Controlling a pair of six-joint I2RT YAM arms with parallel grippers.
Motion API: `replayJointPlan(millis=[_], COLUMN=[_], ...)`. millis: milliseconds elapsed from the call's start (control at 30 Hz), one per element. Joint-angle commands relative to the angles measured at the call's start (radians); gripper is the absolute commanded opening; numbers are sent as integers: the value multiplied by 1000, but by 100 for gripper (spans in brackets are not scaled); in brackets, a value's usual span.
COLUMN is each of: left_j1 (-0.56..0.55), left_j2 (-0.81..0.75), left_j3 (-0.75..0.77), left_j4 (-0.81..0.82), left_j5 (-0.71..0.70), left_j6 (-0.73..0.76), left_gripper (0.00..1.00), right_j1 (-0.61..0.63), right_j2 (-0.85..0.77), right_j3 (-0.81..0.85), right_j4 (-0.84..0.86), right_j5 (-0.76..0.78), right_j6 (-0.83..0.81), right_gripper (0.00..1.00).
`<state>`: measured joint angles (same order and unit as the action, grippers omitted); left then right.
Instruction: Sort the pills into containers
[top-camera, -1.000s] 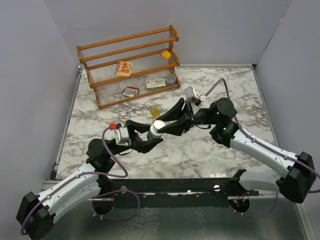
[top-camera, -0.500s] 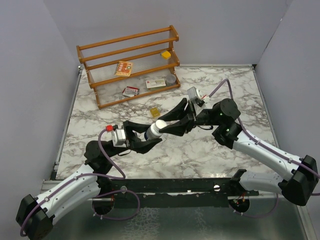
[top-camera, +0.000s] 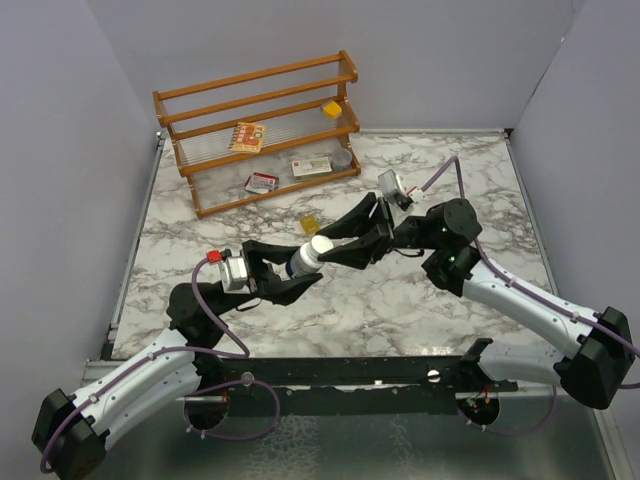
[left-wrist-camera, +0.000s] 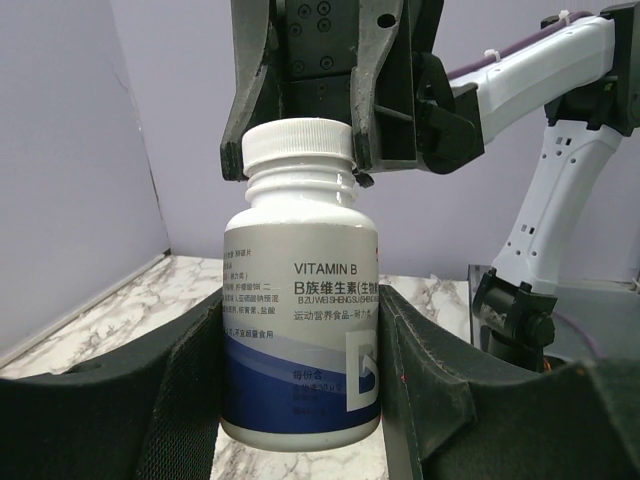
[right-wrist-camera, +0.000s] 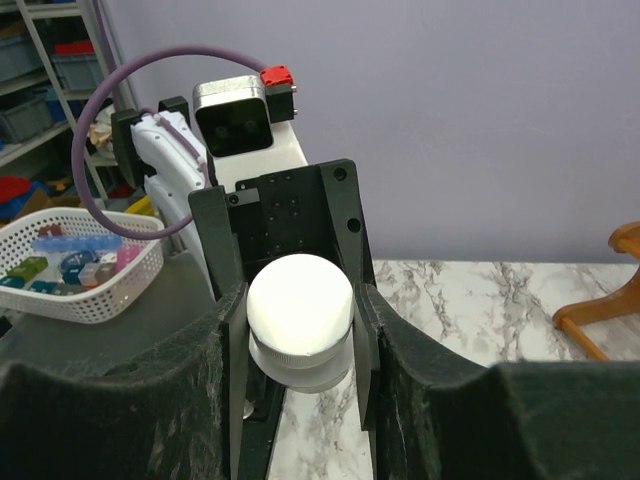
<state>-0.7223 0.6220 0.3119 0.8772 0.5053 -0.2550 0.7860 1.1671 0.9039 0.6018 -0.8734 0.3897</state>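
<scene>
Centrally over the marble table, the two arms meet, with grey walls close along the left, rear and right edges. Bare marble shows between the grippers and the near edge, and more to the right of the right arm. At the back left a wooden rack takes up the corner, holding flat cardboard boxes, a low grey tin and a yellow cube.

The left gripper is clenched around the grey-and-blue body of the bottle, which lies tilted with its top pointing toward the right arm. The right gripper is closed on the white cap, a finger on each side. The cap is on and the bottle is opaque, so its contents cannot be told.

A small yellow square object lies on the marble just behind the bottle, between it and the rack, apart from both grippers.
</scene>
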Motion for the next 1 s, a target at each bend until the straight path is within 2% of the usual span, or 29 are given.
replayJointPlan(millis=[0, 200, 500, 967], left_j1=[0, 1, 1, 1], left_j2=[-5, -1, 8, 16], left_j3=[-1, -4, -31, -47], left_j4=[131, 140, 174, 242], left_j5=[-58, -41, -31, -34], left_j6=[-14, -8, -26, -74], left_gripper=[0, 0, 0, 0], right_j1=[2, 1, 2, 2], right_j2=[20, 25, 12, 64], right_j3=[-37, -31, 6, -31], right_j4=[129, 258, 288, 361], right_j5=[-16, 25, 91, 83], right_j6=[93, 163, 138, 159], right_gripper=[1, 1, 1, 1])
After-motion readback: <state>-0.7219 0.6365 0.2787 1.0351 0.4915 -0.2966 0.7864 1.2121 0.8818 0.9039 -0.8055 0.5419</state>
